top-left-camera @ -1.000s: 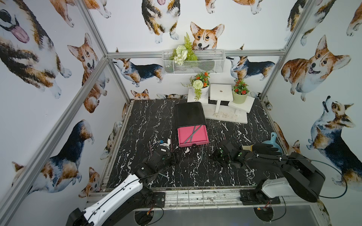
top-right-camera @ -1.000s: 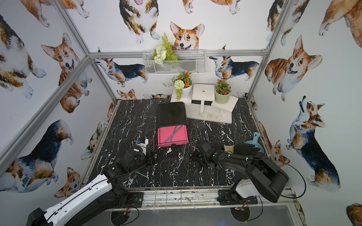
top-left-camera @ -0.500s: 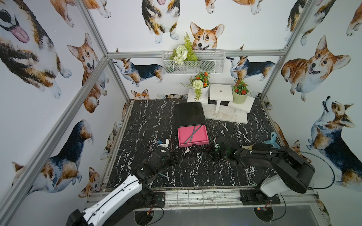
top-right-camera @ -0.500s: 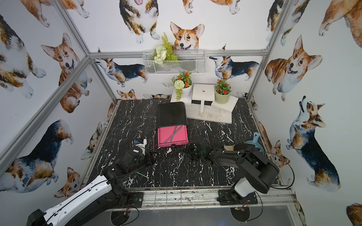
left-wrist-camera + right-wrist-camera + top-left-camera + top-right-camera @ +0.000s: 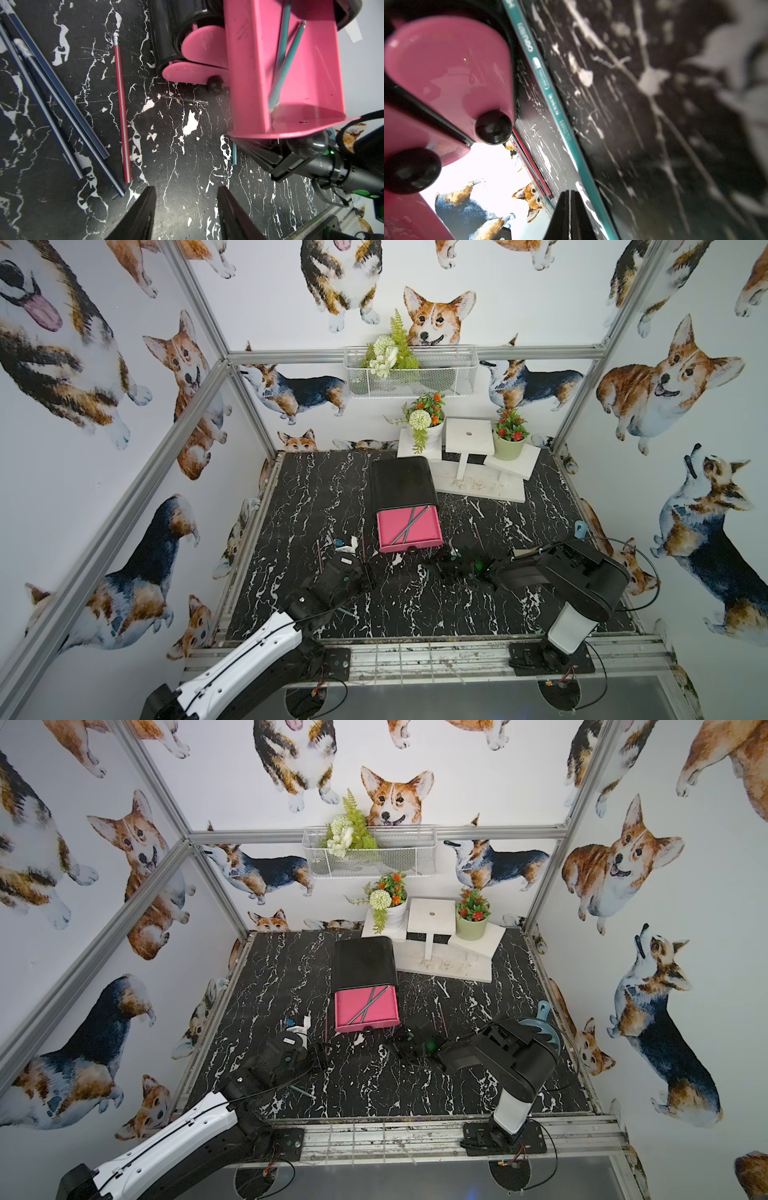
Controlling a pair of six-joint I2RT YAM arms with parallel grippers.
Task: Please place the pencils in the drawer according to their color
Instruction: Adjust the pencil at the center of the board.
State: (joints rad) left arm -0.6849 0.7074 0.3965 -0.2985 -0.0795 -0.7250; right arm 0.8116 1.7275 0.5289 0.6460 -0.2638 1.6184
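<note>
One black, white-veined table (image 5: 291,497) fills the floor of the corgi-papered booth. Left arm (image 5: 249,659), white and black, and right arm (image 5: 582,576), mostly black, both reach in from the near edge towards the middle. White stand (image 5: 461,439) with two potted plants sits at the far edge, right of centre. Black cabinet (image 5: 401,481) stands just beside it, mid-table. Its top pink drawer (image 5: 390,531) is pulled out towards the arms, plain in both top views. Lower drawer fronts are closed, and their round black knobs show in the wrist views.

Left gripper (image 5: 187,207): released, fingers spread, only bare marble between them. It sits low, near the drawer's left front corner.

Right gripper (image 5: 569,207): clenched, fingertips pressed together, nothing showing in the seam. It sits low on the table at the drawer's right front corner.

Pencils:
- Two green pencils (image 5: 409,520) lie crossed inside the drawer.
- Loose green pencil (image 5: 560,124) lies flat on the table, running just beside the right gripper's closed fingers. Touching or not, cannot tell.
- Three dark blue pencils (image 5: 62,99) lie side by side on the table left of the cabinet.
- Red-striped pencil (image 5: 122,116) lies between them and the cabinet, apart from both.
- Pinkish pencil (image 5: 478,536) lies on the table right of the drawer.
</note>
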